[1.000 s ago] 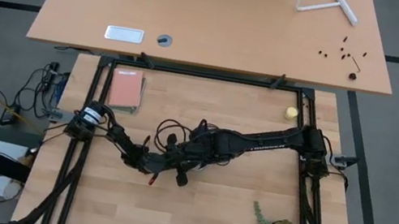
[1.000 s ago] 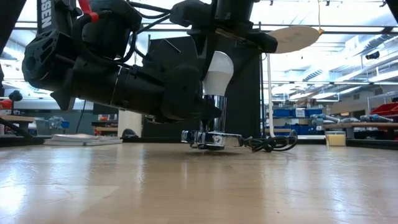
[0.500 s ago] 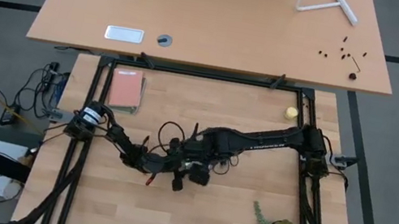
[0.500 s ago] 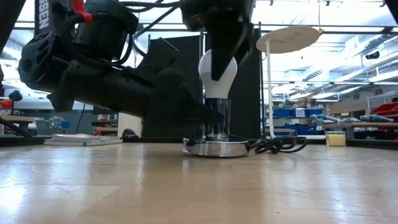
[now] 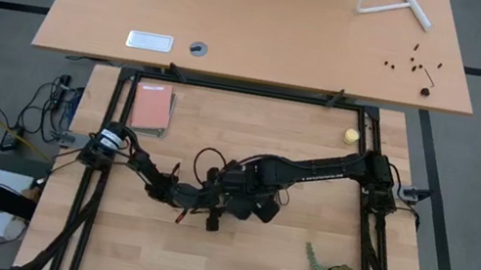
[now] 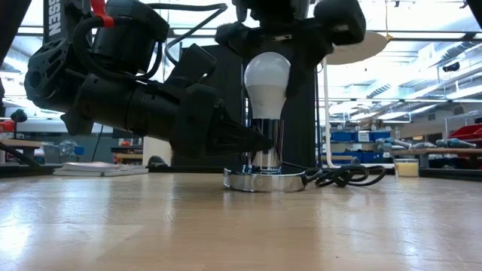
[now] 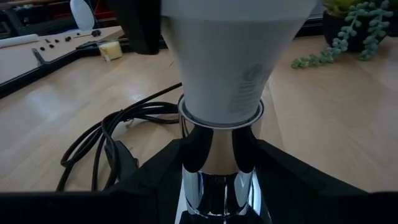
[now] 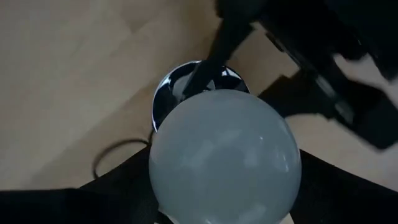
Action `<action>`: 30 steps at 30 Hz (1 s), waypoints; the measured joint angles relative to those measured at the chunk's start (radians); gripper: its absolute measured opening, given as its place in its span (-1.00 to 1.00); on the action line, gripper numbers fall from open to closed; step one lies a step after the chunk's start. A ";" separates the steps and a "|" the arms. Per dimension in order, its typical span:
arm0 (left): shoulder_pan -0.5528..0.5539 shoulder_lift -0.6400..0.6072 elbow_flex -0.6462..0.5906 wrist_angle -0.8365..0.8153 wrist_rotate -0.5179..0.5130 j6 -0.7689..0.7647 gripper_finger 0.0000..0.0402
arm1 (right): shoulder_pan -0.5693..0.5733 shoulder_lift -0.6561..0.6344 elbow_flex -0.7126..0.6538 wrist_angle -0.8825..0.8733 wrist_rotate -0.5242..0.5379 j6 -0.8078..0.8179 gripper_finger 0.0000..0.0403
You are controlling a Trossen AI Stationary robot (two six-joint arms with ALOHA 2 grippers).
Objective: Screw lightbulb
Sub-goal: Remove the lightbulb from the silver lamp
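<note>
Two arms: both meet at mid-table, over one lamp socket.
Bulb (image 6: 267, 89): white, upright, its narrow end down in the chrome socket (image 6: 263, 147); round end up.
Bulb axis: vertical, in line with the socket stem; any turning goes about this axis.
Base (image 6: 263, 181): round chrome disc flat on the table (image 6: 241, 226), black cord (image 6: 339, 177) trailing off beside it.
Right gripper (image 8: 224, 180): directly above the bulb, pointing straight down; its fingers sit on either side of the round end, jaws spread wide around the glass and apparently gripping it.
Left gripper (image 7: 214, 168): comes in low and level from the side; its fingers flank the chrome stem just under the bulb's neck, jaws about half open, seemingly bracing the socket.
Nearer arm: right, for the bulb itself; left has the socket only.
Key relation: bulb lies straight below the right wrist, so the wrist's roll matches the thread axis.
Judgement: bulb looks seated but how far threaded cannot be told.
Risk: a tilted bulb would cross-thread; a loose base would spin.
</note>
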 joint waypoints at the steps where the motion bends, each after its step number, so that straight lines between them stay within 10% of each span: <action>1: 0.000 0.000 0.000 0.000 0.001 0.000 -0.06 | 0.000 0.000 0.000 -0.001 0.000 -0.053 0.38; 6: 0.000 0.000 0.000 0.000 0.003 -0.001 -0.06 | 0.000 0.000 0.000 -0.001 0.004 -0.115 0.39; 17: -0.002 0.000 0.000 -0.002 0.017 -0.006 -0.06 | -0.002 0.000 0.000 0.000 -0.021 0.338 0.94; 30: -0.002 0.000 0.000 -0.007 -0.043 -0.056 -0.06 | 0.003 -0.004 0.000 -0.011 -0.027 1.178 0.90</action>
